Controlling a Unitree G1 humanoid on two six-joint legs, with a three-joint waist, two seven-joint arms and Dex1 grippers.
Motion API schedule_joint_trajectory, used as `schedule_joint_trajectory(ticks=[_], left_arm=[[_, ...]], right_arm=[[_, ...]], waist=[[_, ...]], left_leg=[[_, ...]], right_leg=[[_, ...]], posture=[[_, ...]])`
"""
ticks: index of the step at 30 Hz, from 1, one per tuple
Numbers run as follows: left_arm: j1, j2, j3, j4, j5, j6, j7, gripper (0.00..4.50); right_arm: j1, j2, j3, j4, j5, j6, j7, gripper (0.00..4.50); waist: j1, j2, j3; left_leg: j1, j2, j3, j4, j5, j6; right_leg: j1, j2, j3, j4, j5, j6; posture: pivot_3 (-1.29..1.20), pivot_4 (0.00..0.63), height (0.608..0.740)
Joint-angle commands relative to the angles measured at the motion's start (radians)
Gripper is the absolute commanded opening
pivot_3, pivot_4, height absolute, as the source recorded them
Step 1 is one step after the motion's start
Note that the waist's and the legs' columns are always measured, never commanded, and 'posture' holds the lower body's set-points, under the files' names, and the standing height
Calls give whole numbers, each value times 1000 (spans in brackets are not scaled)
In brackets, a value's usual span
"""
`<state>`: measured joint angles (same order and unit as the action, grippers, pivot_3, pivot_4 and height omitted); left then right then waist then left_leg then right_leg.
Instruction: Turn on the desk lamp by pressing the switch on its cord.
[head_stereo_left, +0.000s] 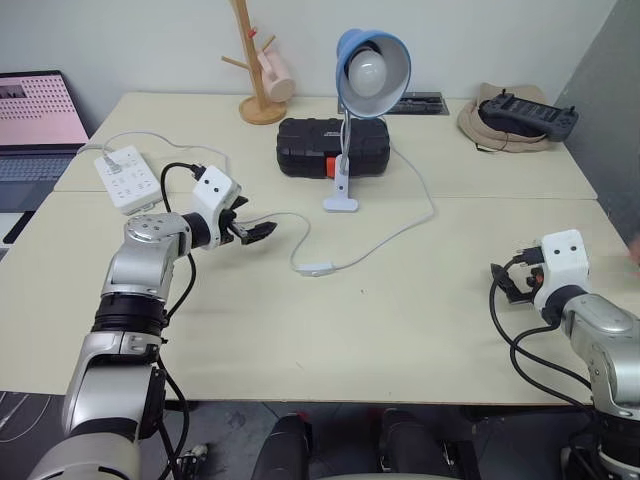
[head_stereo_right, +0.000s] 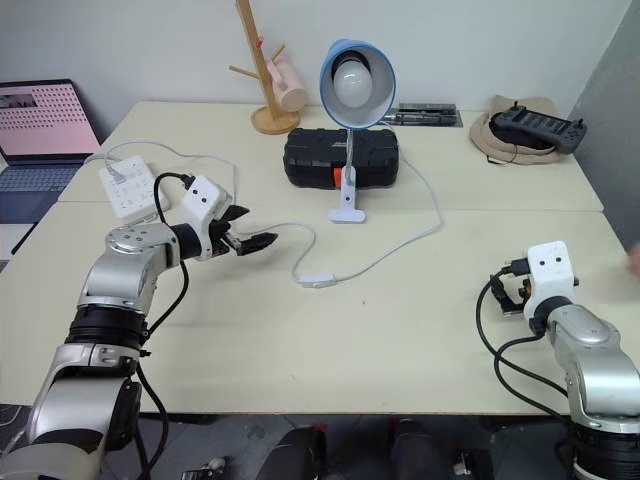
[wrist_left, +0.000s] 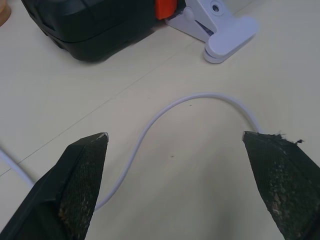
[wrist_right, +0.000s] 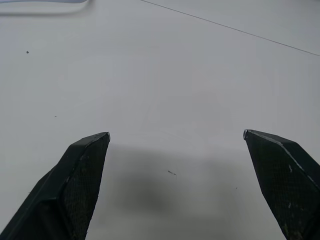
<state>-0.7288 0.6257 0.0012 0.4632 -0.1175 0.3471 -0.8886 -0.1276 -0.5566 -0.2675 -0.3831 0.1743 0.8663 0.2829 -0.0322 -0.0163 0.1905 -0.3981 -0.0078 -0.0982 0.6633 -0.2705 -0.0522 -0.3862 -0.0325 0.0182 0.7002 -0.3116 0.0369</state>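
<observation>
We hold our left gripper (head_stereo_left: 262, 232) just above the table (head_stereo_left: 400, 330), its two black fingers spread wide apart and clamped on nothing. Directly under and between the fingers, the cord (wrist_left: 165, 112) curves across the tabletop without touching either pad. A little nearer to us than the fingertips and to their right, the cord's inline switch (head_stereo_left: 317, 268) lies flat on the table. Beyond the gripper, the desk lamp (head_stereo_left: 368, 70) stands upright on its small white base (wrist_left: 225, 35), its bulb unlit, just in front of a black case (head_stereo_left: 330, 145). Our right gripper (head_stereo_right: 508, 292) hovers well apart from all this, near the table's right side, fingers likewise spread wide over bare tabletop and gripping nothing.
</observation>
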Motion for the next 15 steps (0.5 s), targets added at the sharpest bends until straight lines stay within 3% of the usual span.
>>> schedule_joint_trajectory(ticks=[1, 8, 15], left_arm=[[9, 33, 16, -64, -24, 19, -33, 4500], [42, 65, 21, -133, -44, 68, -80, 4500], [56, 204, -25, -174, -55, 96, -283, 4500]], right_arm=[[-21, -7, 11, -6, -8, -19, 1, 4489], [-40, -38, 28, -7, 51, -41, 103, 4489], [-117, -101, 51, -131, 314, 11, 384, 4489]], waist=[[0, 0, 0], [0, 0, 0], [-9, 0, 0]], left_leg=[[0, 0, 0, 0, 0, 0], [0, 0, 0, 0, 0, 0], [0, 1, 0, -1, 0, 0]], right_leg=[[0, 0, 0, 0, 0, 0], [0, 0, 0, 0, 0, 0], [0, 3, 0, 0, 0, 0]], posture=[[0, 150, 740], [0, 150, 740], [0, 150, 740]])
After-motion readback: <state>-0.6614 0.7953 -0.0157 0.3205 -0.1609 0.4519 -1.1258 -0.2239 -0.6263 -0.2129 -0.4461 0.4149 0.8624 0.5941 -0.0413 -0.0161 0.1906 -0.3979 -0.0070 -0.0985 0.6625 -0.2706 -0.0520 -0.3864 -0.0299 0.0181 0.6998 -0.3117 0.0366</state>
